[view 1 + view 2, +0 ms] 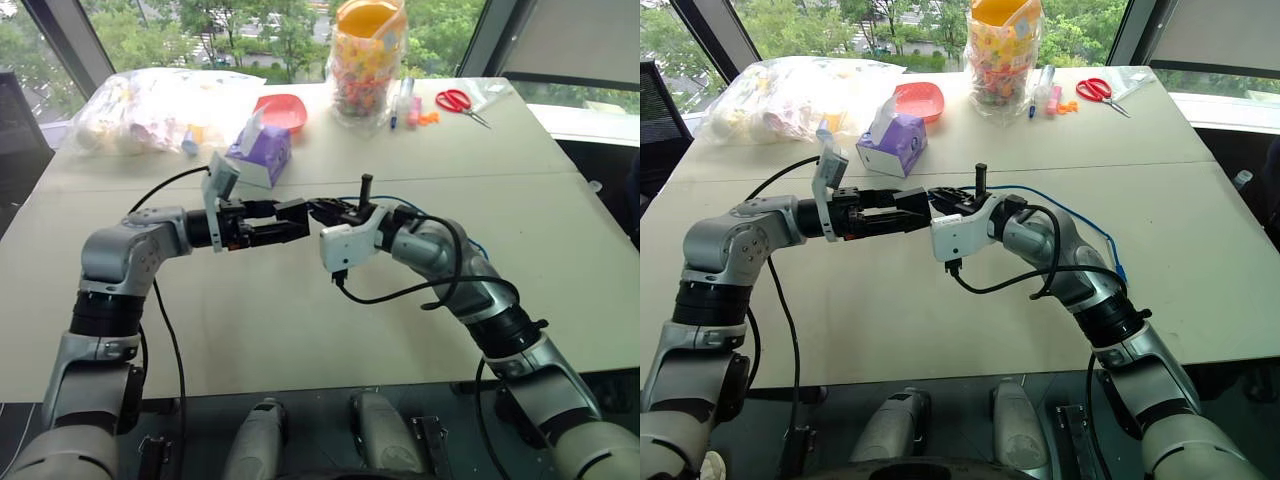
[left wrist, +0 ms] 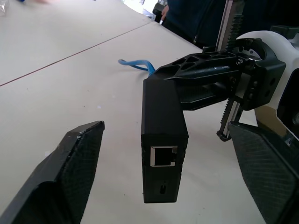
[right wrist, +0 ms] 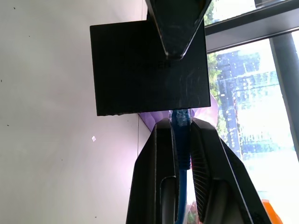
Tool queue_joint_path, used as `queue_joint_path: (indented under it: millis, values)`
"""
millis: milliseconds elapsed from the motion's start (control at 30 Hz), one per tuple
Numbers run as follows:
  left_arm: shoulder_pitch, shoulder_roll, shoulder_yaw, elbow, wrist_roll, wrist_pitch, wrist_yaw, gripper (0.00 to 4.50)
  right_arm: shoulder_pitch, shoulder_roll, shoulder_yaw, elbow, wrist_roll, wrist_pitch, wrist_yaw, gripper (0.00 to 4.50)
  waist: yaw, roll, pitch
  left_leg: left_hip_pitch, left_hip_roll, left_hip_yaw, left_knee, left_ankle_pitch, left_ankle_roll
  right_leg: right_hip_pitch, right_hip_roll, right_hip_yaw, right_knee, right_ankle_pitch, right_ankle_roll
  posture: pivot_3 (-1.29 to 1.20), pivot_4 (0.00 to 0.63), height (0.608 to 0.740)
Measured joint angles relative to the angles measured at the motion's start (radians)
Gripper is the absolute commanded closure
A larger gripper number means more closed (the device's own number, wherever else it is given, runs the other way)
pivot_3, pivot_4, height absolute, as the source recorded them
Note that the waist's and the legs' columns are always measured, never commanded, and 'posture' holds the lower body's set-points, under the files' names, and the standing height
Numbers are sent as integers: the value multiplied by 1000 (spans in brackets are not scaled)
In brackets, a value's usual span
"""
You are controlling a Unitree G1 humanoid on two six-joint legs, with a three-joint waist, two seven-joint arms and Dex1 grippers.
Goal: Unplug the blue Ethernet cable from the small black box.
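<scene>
The small black box (image 2: pixel 163 135) hangs in the air above the table (image 1: pixel 300 320), an empty port on the end facing the left wrist camera. My left gripper (image 2: pixel 166 127) is open, one finger (image 2: pixel 74 163) on each side of the box with a gap to it. From the opposite side my right gripper (image 3: pixel 181 122) is shut on the blue Ethernet cable (image 3: pixel 181 154) just behind its plug, which sits in the box (image 3: pixel 140 65). The cable (image 1: pixel 1070 212) trails away over the table to the right. Both grippers meet at mid-table (image 1: pixel 305 215).
At the back of the table stand a purple tissue box (image 1: pixel 262 155), a red bowl (image 1: pixel 283 110), a clear bag of items (image 1: pixel 150 110), a tall candy jar (image 1: pixel 367 60), markers (image 1: pixel 405 100) and red scissors (image 1: pixel 458 100). Black arm cables hang under both wrists.
</scene>
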Motion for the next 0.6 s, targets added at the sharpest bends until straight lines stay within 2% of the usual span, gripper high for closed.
queue_joint_path:
  millis: [133, 200, 367, 467, 600]
  values:
    - [0, 0, -16, 2, 13, -17, -13, 3244, 0, 1, 0, -19, 3, 13, 6, 4500, 1, 0, 0, 0, 0, 0, 0, 0, 0, 0, 0, 0, 0, 0, 0, 0, 150, 740]
    - [0, 2, -17, 6, 24, -21, -13, 4032, -1, 1, 1, -20, 6, 15, 10, 4500, 2, 0, 0, 0, 0, 0, 0, 0, 0, 0, 0, 0, 0, 0, 0, 0, 150, 740]
    - [1, 2, -25, 6, 45, -46, -17, 4011, -3, 1, 1, -29, 11, 35, 31, 4500, 6, 0, 0, 0, 0, 0, 0, 0, 0, 0, 0, 0, 0, 0, 0, 0, 150, 740]
    - [1, 10, -37, 13, 66, -60, -36, 4011, -5, 3, 0, -56, 47, 75, 84, 3220, 9, 0, 0, 0, 0, 0, 0, 0, 0, 0, 0, 0, 0, 0, 0, 0, 150, 740]
    - [2, 33, -66, 32, 90, -64, -84, 4011, -11, 4, -21, -122, 202, 245, 257, 1072, 11, 0, 0, 0, 0, 0, 0, 0, 0, 0, 0, 0, 0, 0, 0, 0, 150, 740]
